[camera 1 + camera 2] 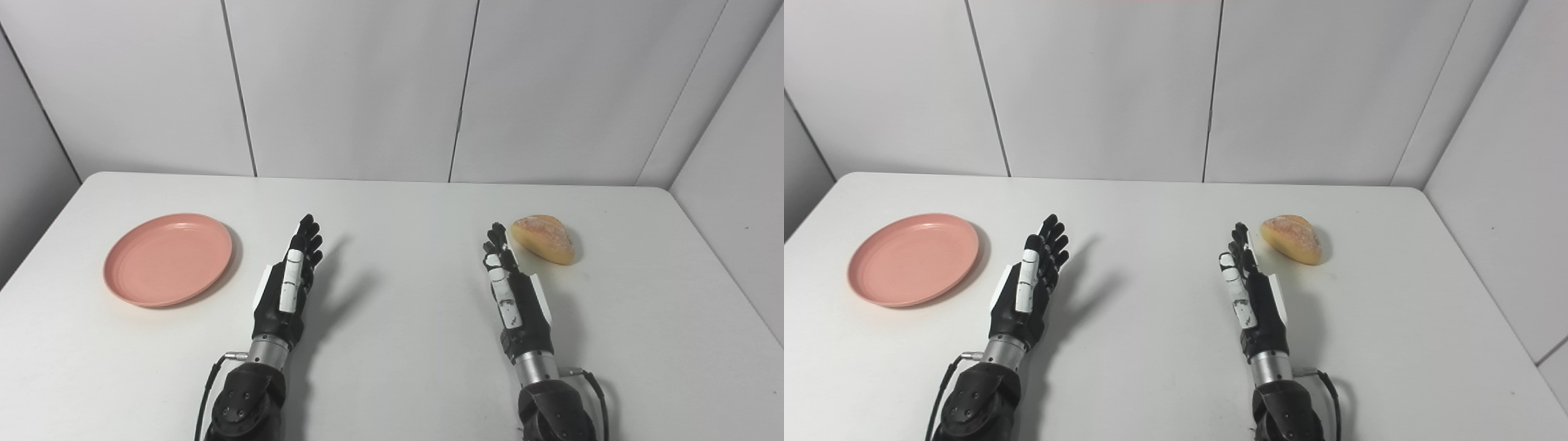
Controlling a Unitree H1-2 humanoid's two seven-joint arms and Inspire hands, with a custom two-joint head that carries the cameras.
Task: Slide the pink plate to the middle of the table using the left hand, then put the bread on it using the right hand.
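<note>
A pink plate [168,258] is sitting on the left side of the white table [392,380]. Nothing is lying on it. A piece of bread [544,238] is lying on the right side of the table, a bit farther back. The two are well apart.

The left robot hand [291,282] is reaching out over the table, just to the right of the plate but not touching it. Its fingers are stretched out straight and it is holding nothing.

The right robot hand [509,288] is reaching out too, with its fingertips [496,236] close beside the bread on its left. Its fingers are also stretched out and it is holding nothing.

White walls [355,86] are standing behind the table.
</note>
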